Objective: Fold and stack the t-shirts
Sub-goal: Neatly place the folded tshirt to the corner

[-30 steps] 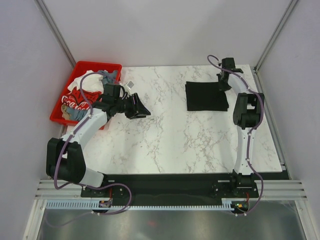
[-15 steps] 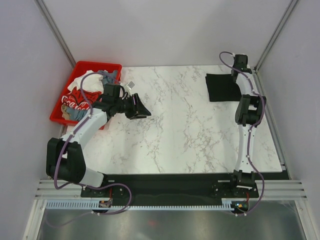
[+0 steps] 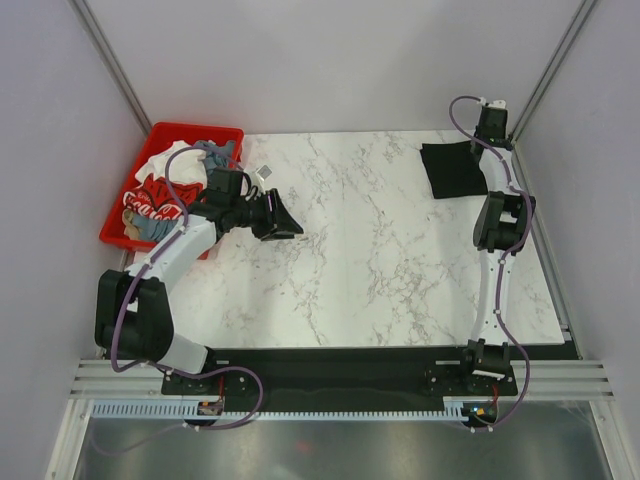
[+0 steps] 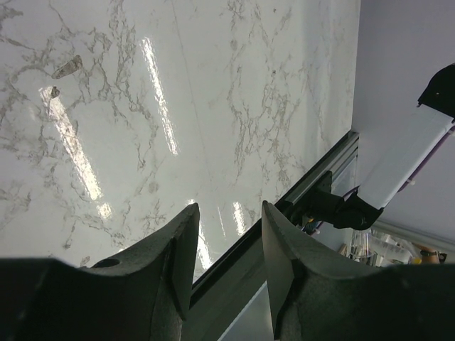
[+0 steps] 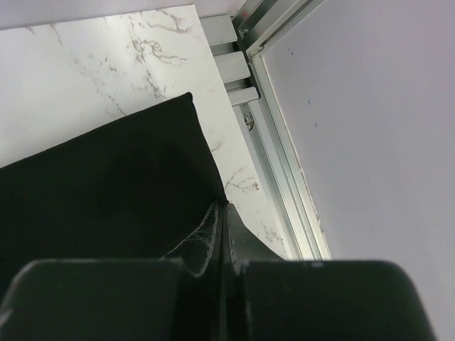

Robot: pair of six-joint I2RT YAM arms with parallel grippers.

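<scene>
A folded black t-shirt (image 3: 452, 170) lies at the table's far right corner. My right gripper (image 3: 488, 146) is shut on its right edge. In the right wrist view the jaws (image 5: 226, 209) are pressed together with the black t-shirt (image 5: 106, 177) pinched at their tips. More t-shirts fill the red bin (image 3: 170, 130) at the left: a white one (image 3: 165, 165), a red one with Coca-Cola lettering (image 3: 150, 197) and a grey-blue one (image 3: 215, 152). My left gripper (image 3: 284, 222) hovers just right of the bin, open with nothing between its fingers (image 4: 181, 241).
A small pale fitting sits on the back of the left gripper. An aluminium frame rail (image 5: 284, 177) and the grey wall run close along the right of the black t-shirt.
My right gripper has dragged the black t-shirt to the right and back, from mid-table into the far right corner. The left arm has barely moved.
</scene>
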